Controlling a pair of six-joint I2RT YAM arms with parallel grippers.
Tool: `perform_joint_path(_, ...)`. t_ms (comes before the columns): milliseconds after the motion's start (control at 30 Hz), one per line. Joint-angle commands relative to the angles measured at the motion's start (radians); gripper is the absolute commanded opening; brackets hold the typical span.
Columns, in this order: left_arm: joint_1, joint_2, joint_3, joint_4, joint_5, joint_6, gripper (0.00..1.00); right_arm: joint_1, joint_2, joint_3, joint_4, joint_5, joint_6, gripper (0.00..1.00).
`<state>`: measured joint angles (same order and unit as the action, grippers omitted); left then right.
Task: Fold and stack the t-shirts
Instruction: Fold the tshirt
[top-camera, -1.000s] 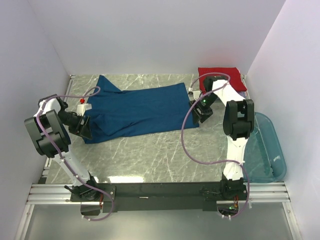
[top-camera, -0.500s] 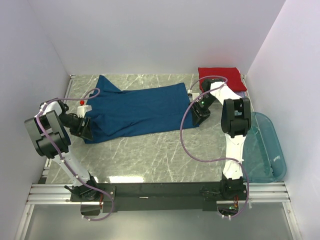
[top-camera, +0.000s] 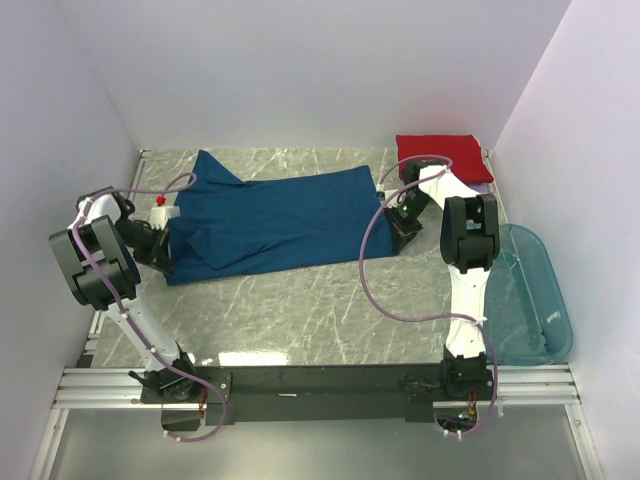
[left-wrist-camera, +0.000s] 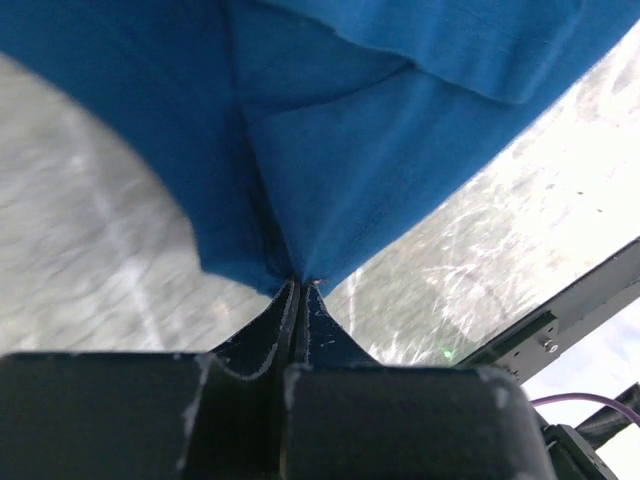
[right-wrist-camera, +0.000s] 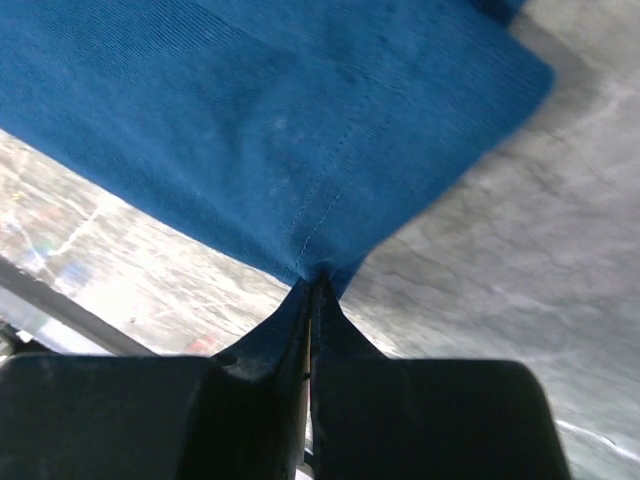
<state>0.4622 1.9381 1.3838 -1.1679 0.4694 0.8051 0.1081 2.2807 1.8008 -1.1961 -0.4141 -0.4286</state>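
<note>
— Fingers (left-wrist-camera: 262, 335) clenched on both sides, each grasping the dark blue cotton t-shirt (top-camera: 280, 215): left gripper (left-wrist-camera: 298, 286) on its left edge, right gripper (right-wrist-camera: 312, 278) on its right edge. Shirt lies spread on the grey marbled table (top-camera: 300, 310).
— Step?
— Looks like the grasp for a fold. You'd lift both pinches evenly and carry them across.

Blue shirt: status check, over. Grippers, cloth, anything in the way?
Both shut: left gripper on blue shirt, left end; right gripper on its right near corner. Shirt spread on table. Folded red shirt far right, clear of it.
</note>
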Motion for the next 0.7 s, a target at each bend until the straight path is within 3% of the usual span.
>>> perform_joint_path(0, 0.004, 0.005, 0.084, -0.055, -0.066, -0.035, 0.01, -0.008, -0.029, 0.034, 0.009, 0.089, -0.024, 0.0)
perform_joint_path(133, -0.003, 0.016, 0.104, -0.062, -0.126, -0.046, 0.01, -0.008, -0.043, 0.031, 0.01, 0.132, -0.039, 0.0)
perform_joint_path(300, -0.013, -0.014, -0.003, -0.033, -0.184, -0.032, 0.01, -0.005, -0.066, -0.009, 0.006, 0.153, -0.059, 0.0)
perform_joint_path(667, -0.017, -0.12, -0.236, 0.016, -0.244, 0.003, 0.01, -0.002, -0.214, -0.31, 0.02, 0.204, -0.108, 0.0)
